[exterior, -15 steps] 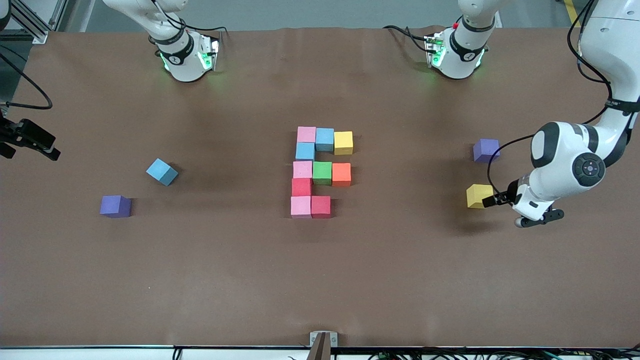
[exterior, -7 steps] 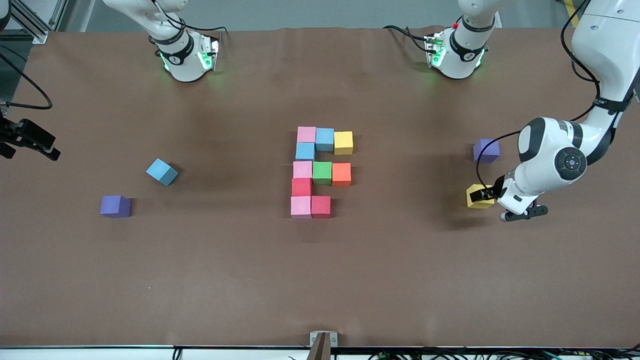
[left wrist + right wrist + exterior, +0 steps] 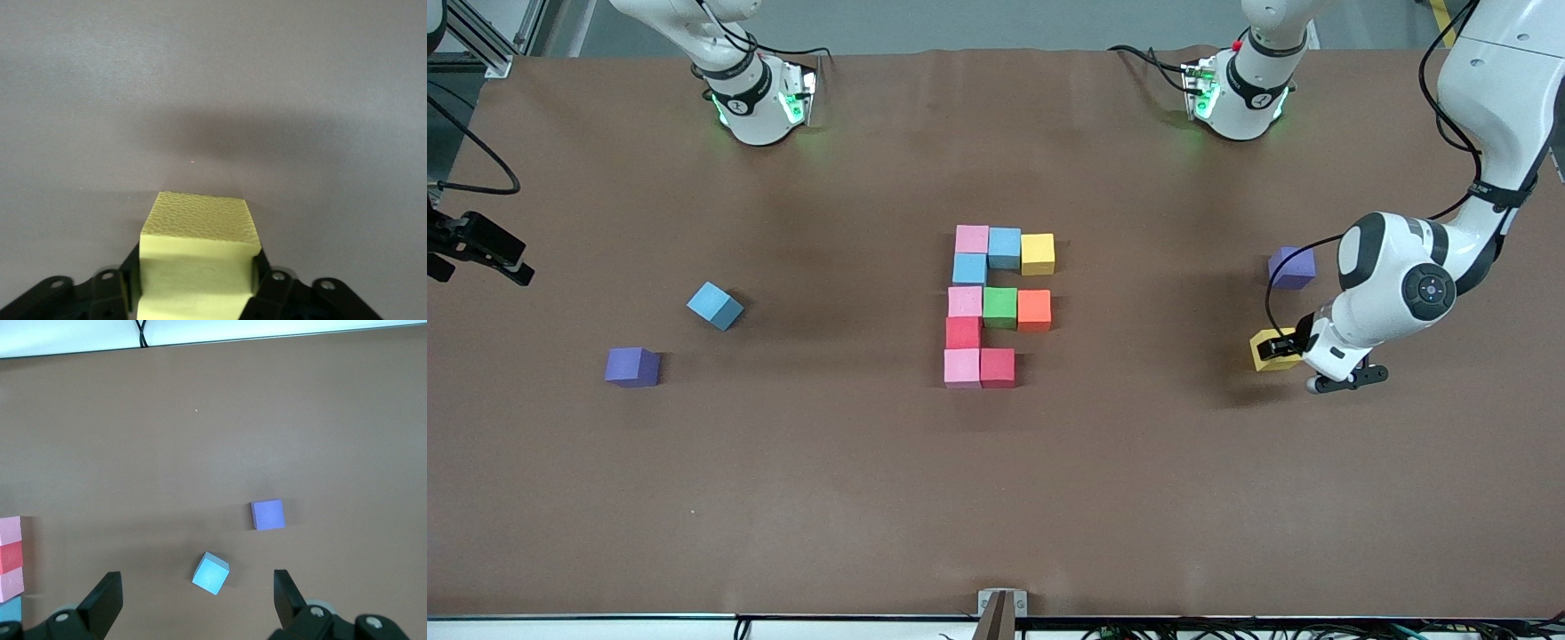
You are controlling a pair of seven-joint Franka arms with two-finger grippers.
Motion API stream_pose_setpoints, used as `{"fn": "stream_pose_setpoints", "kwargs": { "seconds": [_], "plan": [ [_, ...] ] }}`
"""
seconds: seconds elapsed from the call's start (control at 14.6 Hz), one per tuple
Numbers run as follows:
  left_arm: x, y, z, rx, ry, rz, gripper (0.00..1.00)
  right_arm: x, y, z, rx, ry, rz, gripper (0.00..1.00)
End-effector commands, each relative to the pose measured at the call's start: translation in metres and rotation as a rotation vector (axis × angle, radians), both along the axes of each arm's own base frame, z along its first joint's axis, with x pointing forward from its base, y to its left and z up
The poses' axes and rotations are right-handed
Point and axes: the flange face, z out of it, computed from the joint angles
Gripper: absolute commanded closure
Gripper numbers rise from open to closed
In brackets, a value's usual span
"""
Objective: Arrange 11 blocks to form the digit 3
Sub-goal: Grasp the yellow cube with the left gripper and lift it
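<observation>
Presently logged: left gripper [image 3: 1282, 348] closing on small matte yellow foam cube [image 3: 199, 257] at the left arm's end of brown table [image 3: 1138, 498], presumably for the unfinished figure of ten coloured cubes [image 3: 996, 307]; right gripper [image 3: 197, 603] waiting, jaws apart, over loose light-blue cube [image 3: 211, 573].

Brown table [image 3: 871, 489]: ten-cube cluster [image 3: 996, 307], stray blue cube [image 3: 714, 306], two purple cubes [image 3: 632, 366].

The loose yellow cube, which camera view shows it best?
The left wrist view: the yellow cube fills the foreground between the left end effector fingers. In the front view it is small and partly hidden by that end effector. The right wrist view doesn't show it.
</observation>
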Motion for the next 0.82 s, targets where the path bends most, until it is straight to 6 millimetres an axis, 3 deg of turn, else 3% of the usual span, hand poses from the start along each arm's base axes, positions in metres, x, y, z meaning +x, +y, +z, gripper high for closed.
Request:
{"fn": "stream_pose_setpoints", "kwargs": {
  "seconds": [0.0, 0.27, 0.41, 0.55, 0.76],
  "plan": [
    [0.009, -0.012, 0.01, 0.01, -0.027, 0.07, 0.73, 0.0, -0.001, 0.001, -0.01, -0.006, 0.003, 0.0],
    [0.032, -0.055, 0.038, -0.001, -0.071, 0.23, 0.73, 0.0, -0.001, 0.001, -0.01, -0.005, 0.003, 0.0],
    [0.046, -0.079, 0.04, -0.029, -0.069, 0.355, 0.73, 0.001, -0.001, -0.001, -0.01, -0.002, 0.003, 0.0],
    [0.059, -0.115, 0.039, -0.062, -0.059, 0.486, 0.73, 0.001, -0.001, -0.001, -0.01, -0.002, 0.003, 0.0],
    [0.072, -0.184, 0.046, -0.112, -0.042, 0.693, 0.73, 0.001, -0.001, -0.001, -0.01, -0.002, 0.003, 0.0]
  ]
}}
